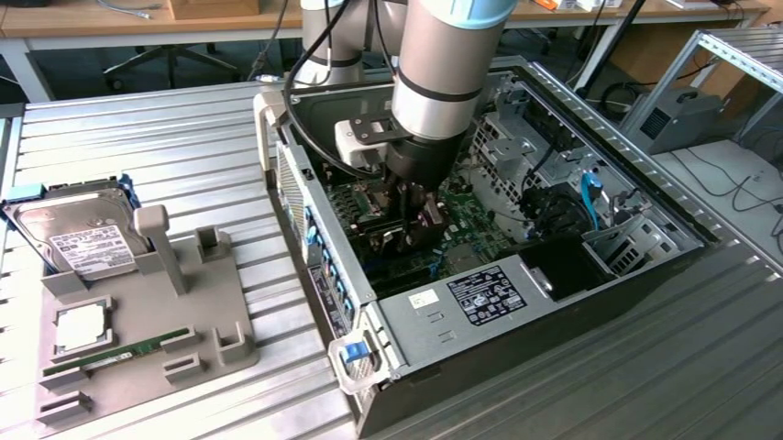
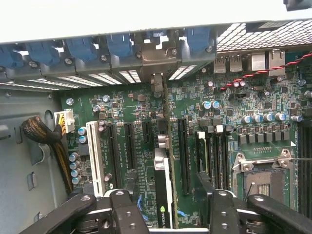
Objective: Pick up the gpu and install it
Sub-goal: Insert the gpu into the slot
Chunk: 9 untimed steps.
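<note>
gripper (image 2: 165, 207) inside open pc case (image 1: 636, 275), fingers (image 2: 127, 187) spread apart, gripping nothing. gpu (image 2: 163, 187) upright on edge between the fingers, seated on motherboard (image 2: 136, 105), bracket end toward rear slot covers (image 2: 117, 48).

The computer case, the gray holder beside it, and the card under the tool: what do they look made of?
Computer case: likely sheet metal, dull gray, with punched vent holes and folded edges.
Gray holder: probably plastic, matte and uniform, with molded-looking posts.
Card: standing edge-on in a slot between the open tool fingers; black, seemingly plastic cover with a printed logo, bright metal bracket at its end.
</note>
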Available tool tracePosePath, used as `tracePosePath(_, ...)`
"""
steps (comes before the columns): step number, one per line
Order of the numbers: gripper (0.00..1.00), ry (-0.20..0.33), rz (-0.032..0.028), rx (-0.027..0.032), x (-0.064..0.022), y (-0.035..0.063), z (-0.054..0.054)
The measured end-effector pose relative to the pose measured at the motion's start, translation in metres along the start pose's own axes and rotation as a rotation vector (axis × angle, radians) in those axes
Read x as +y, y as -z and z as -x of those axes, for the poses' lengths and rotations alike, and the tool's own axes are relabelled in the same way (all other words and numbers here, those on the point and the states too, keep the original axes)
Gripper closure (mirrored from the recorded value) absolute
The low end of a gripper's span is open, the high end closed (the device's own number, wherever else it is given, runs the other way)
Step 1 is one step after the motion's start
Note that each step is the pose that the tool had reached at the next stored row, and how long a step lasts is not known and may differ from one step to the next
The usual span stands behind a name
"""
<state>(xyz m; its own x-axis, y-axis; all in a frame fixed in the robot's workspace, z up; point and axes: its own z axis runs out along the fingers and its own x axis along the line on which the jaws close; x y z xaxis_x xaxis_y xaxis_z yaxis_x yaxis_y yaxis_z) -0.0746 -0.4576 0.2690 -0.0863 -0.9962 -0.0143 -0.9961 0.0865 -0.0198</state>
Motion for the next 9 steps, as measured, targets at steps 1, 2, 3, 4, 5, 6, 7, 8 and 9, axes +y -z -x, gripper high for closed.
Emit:
tracePosePath(1,0.42,0.000,0.0000,0.0000,0.0000,0.0000,0.0000)
tracePosePath(2,0.42,0.000,0.0000,0.0000,0.0000,0.0000,0.0000)
tracePosePath(3,0.42,0.000,0.0000,0.0000,0.0000,0.0002,0.0000)
tracePosePath(4,0.42,0.000,0.0001,0.0003,0.0000,0.0012,0.0000)
tracePosePath(5,0.42,0.000,0.0000,0.0000,0.0000,0.0017,0.0000)
tracePosePath(6,0.42,0.000,0.0001,0.0001,0.0000,0.0026,0.0000)
tracePosePath(7,0.42,0.000,0.0000,0.0000,-0.0001,0.0041,0.0001)
tracePosePath(8,0.42,0.000,0.0000,0.0001,-0.0001,0.0057,0.0001)
tracePosePath(9,0.42,0.000,-0.0001,-0.0002,-0.0001,0.0056,0.0001)
